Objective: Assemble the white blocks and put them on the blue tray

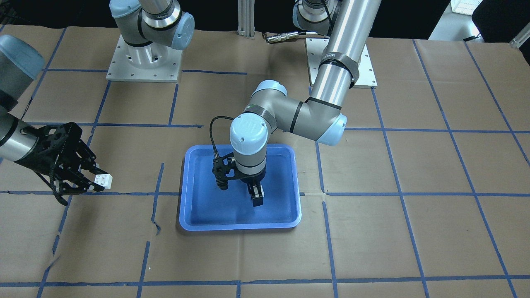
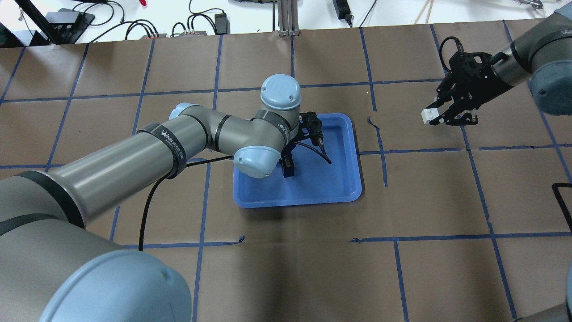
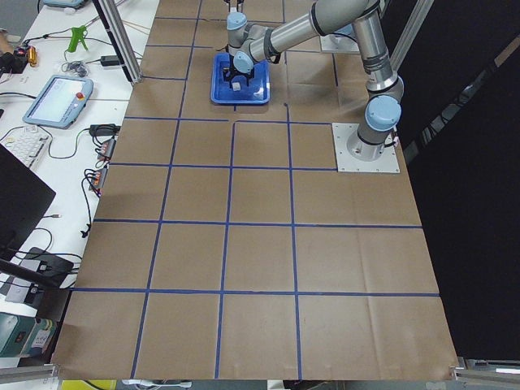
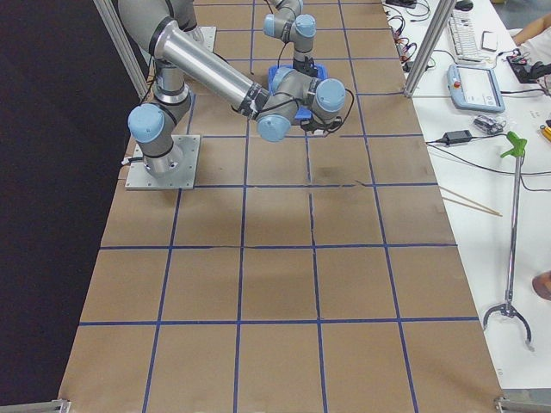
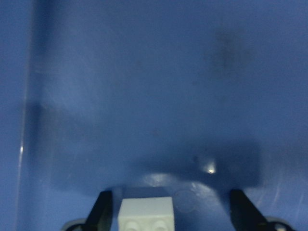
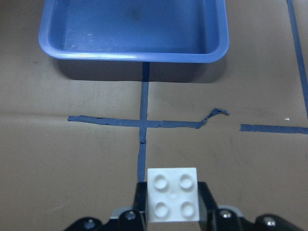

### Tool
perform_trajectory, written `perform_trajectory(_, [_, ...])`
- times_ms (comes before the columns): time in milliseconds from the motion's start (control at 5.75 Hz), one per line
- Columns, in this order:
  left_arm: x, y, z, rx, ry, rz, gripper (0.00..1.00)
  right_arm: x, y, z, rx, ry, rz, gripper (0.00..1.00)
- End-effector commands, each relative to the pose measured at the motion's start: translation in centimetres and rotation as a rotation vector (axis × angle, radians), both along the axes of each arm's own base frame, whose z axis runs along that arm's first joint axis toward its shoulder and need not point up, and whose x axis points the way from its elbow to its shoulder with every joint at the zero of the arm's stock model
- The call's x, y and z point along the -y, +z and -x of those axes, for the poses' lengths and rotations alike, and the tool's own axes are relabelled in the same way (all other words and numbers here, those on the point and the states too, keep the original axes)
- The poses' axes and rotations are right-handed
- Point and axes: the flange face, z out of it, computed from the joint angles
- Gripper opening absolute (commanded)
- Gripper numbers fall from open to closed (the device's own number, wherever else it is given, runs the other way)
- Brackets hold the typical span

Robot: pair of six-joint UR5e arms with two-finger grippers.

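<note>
The blue tray (image 1: 240,227) (image 2: 295,203) lies mid-table. My left gripper (image 1: 256,199) (image 2: 288,171) points straight down inside it, low over the floor. In the left wrist view its fingers stand wide apart, open, and one white block (image 5: 145,214) sits between them close to the view's left finger (image 5: 102,209), against the tray floor (image 5: 154,96). My right gripper (image 1: 97,183) (image 2: 435,117) hovers off to the tray's side, shut on the other white block (image 1: 103,181) (image 2: 428,115) (image 6: 172,194), whose four studs face the right wrist camera.
Brown paper with a blue tape grid (image 1: 372,194) covers the table. The right wrist view shows the tray's rim (image 6: 130,55) ahead, with torn tape (image 6: 211,115) in between. Both arm bases (image 1: 143,62) stand at the robot's side of the table.
</note>
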Motion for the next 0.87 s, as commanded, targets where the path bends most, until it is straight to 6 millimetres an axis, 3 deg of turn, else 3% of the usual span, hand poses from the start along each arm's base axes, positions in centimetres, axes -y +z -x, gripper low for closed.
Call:
perform_trajectory(0, [-0.5, 0.1, -0.2, 0.001, 0.001, -0.003, 0.99, -0.3, 0.1, -0.4, 0.001, -0.009, -0.005, 0.19])
perform_trajectory(348, [-0.4, 1.4, -0.1, -0.005, 0.001, 0.016, 0.99, -0.3, 0.1, -0.5, 0.016, -0.012, -0.002, 0.19])
perform_trajectory(696, [-0.6, 9.3, -1.0, -0.036, 0.127, 0.114, 0.99, -0.2, 0.2, -0.6, 0.024, -0.015, 0.001, 0.19])
